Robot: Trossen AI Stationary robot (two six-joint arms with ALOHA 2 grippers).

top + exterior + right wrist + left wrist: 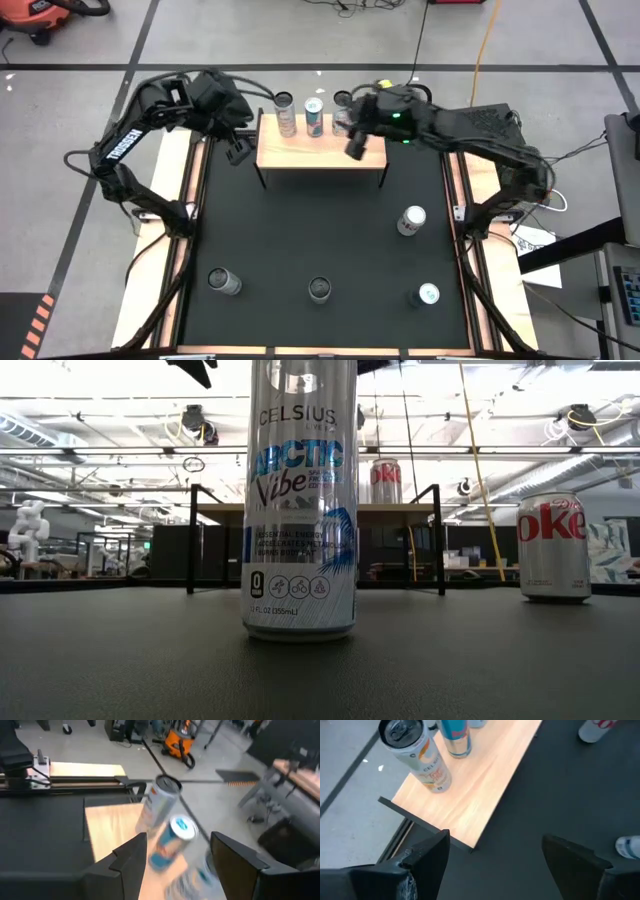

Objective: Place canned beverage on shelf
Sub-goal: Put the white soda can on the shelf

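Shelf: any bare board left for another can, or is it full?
On the shelf, three cans line the far edge, crowded on the right by the right claw. The near strip of board is bare end to end. The left claw hangs open off the shelf's left end.

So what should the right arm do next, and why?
Probably pull the right gripper back off the shelf. Its fingers are open and empty, three cans already stand there, and four more wait on the table.
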